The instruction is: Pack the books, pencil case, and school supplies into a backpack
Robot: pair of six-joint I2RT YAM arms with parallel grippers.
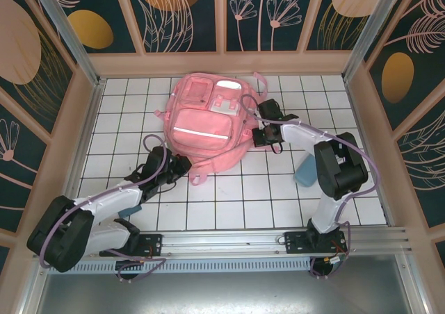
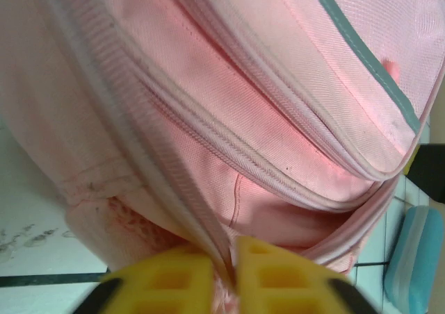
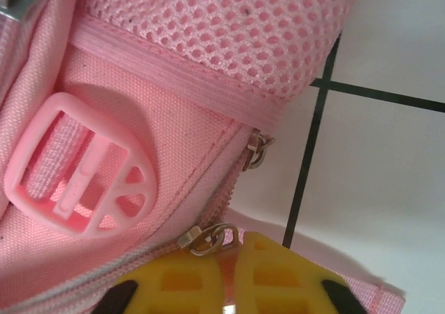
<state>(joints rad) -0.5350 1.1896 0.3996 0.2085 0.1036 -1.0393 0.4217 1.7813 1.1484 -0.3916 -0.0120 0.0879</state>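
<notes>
**A:** How many bags do you count?
**B:** You've got one backpack (image 1: 205, 130) and one pencil case (image 1: 304, 169) in front of you.
**A:** And the robot?
**B:** Two arms (image 1: 104, 199), so two grippers for you: one left gripper (image 2: 224, 253), one right gripper (image 3: 235, 258). Close up, you see three metal zipper pulls (image 3: 257, 149) and one pink buckle (image 3: 76, 168).

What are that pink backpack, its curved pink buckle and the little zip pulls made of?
The pink backpack looks like matte woven cloth, its weave visible, with a holed mesh panel. The curved pink buckle seems moulded plastic, smooth and faintly glossy. The small zip pulls look like dull silvery metal.
</notes>
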